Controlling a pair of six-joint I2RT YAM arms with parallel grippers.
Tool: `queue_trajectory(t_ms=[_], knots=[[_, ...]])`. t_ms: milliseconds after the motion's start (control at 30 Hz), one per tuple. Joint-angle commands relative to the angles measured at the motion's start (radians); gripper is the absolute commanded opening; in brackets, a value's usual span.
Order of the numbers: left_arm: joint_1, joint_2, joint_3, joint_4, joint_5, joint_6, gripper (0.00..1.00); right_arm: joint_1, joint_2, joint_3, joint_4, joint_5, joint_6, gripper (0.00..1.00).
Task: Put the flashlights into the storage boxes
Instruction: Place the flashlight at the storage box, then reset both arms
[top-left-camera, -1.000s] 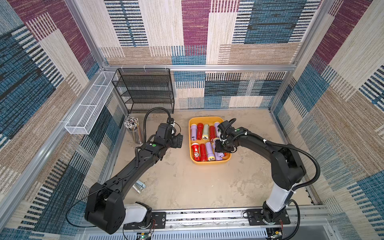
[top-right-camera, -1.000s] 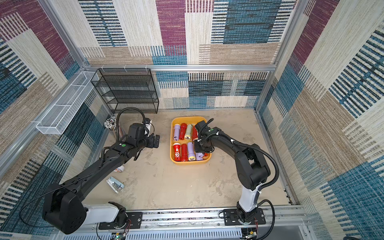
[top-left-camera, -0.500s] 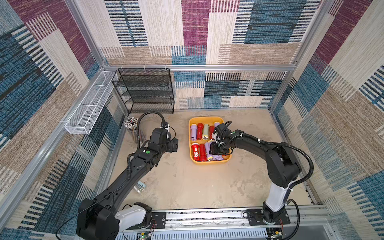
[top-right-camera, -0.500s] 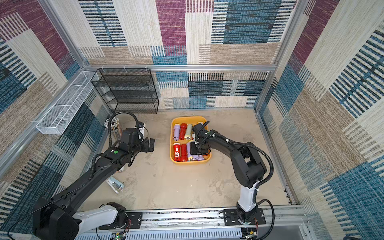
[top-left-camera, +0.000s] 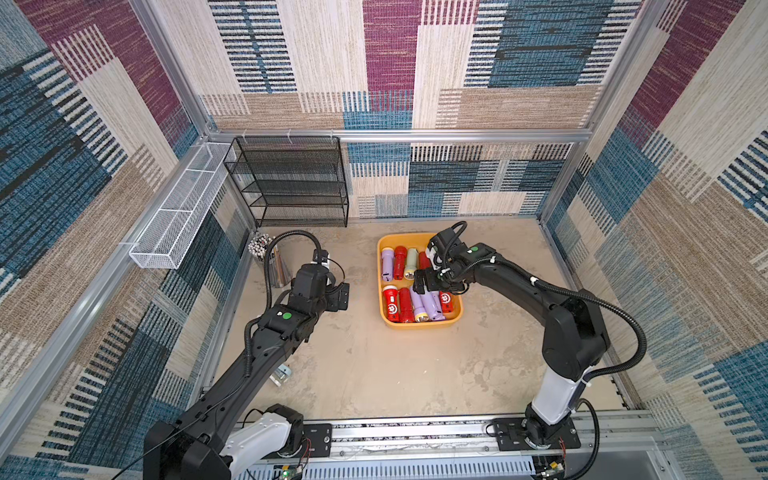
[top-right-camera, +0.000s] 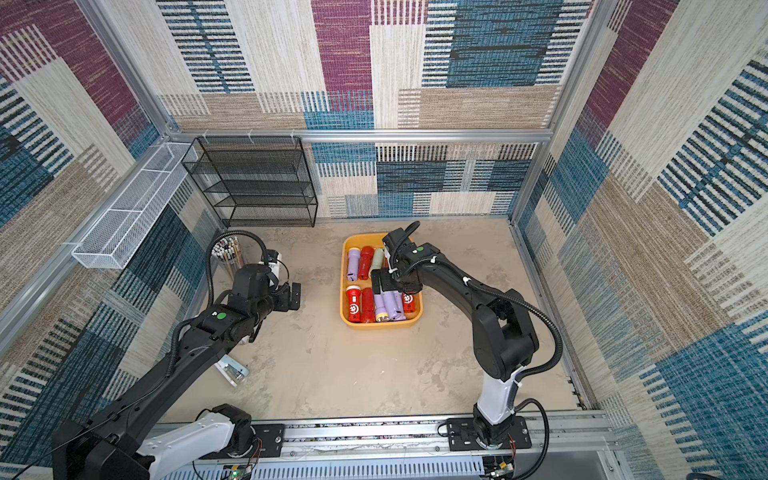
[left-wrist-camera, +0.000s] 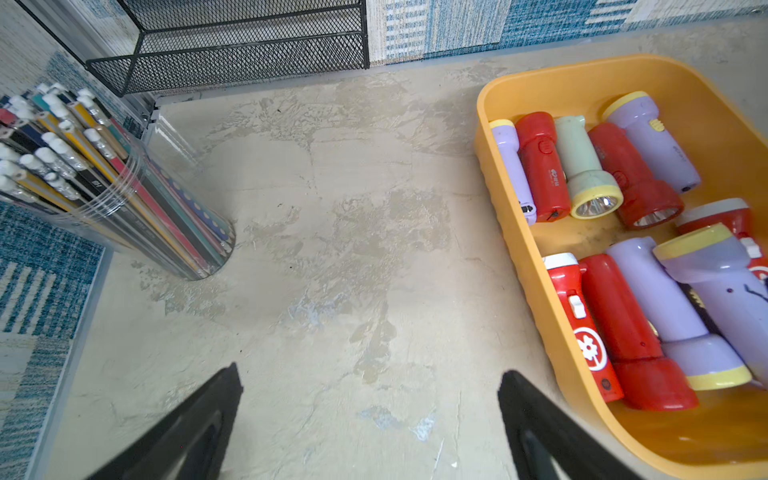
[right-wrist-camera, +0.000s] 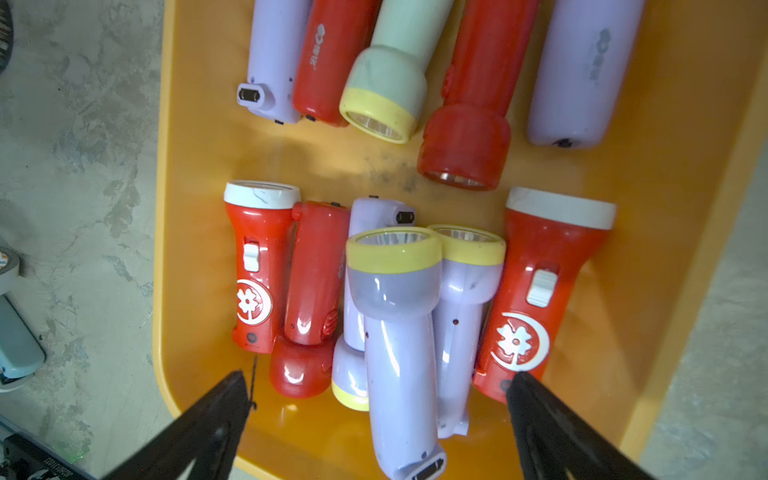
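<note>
Since every flashlight in view lies inside the yellow-orange tray (top-left-camera: 419, 323), the task reads as done or v. nearly so. Count from right wrist view: eleven flashlights (right-wrist-camera: 461, 137), five in far row, six in near row. None seen loose on counter (top-left-camera: 395, 374) in both top views.

Right jaws: wide apart, hanging over near row of tray, nothing clamped. Lilac flashlight w/ yellow head (right-wrist-camera: 399, 332) lies between them, touching neither. It rests on top of two other lilac ones, not flat on tray floor. Judgement: it is in the tray, so it counts; stacking untidy but looks settled.

Left jaws: apart, empty, over bare counter between tray and clear jar of pencils (left-wrist-camera: 104, 187), touching neither.

Left to do, as judged: draw both arms back; prob. no more picks.

Not verifiable:
- Counter strip under left arm is hidden in top views, so a stray there can't be ruled out.
- Small pale object (top-right-camera: 230, 370) beside left arm looks like a stapler, ID uncertain; not a flashlight.
- Tray's near rim is cut off in right wrist view.
- Lower lilac flashlights are partly covered.

Black mesh rack (top-left-camera: 291, 183) and white wire basket (top-left-camera: 174, 220) play no part.
</note>
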Motion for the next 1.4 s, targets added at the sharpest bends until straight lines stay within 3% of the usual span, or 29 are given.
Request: queue_trajectory(t_ms=[0,300,467,633,767,1000,1367], knots=[[0.009,-0.007,-0.009,0.026,-0.032,-0.006,1.0,-0.002,-0.009,0.032,-0.006,0.043,-0.038,1.0],[0.147,0.01,-0.045,0.132,0.035,-0.028,1.0,-0.101,-0.068,0.088,0.159,0.18,-0.111,1.0],[0.186,0.087,-0.071,0.217,-0.037,-0.006,1.0,-0.218,-0.13,-0.093,0.403,0.312,-0.167,1.0],[0.265,0.166,-0.091,0.316,0.031,0.001,1.0,-0.27,-0.265,-0.425,0.827,0.449,-0.287,1.0],[0.339,0.181,-0.146,0.445,0.051,-0.039,1.0,-0.335,-0.359,-0.635,1.057,0.431,-0.309,1.0],[0.368,0.24,-0.257,0.607,-0.004,0.046,1.0,-0.409,-0.288,-0.719,1.198,0.409,-0.366,1.0],[0.407,0.355,-0.366,0.892,0.009,0.015,0.99,-0.528,-0.269,-0.922,1.657,0.18,-0.35,1.0]])
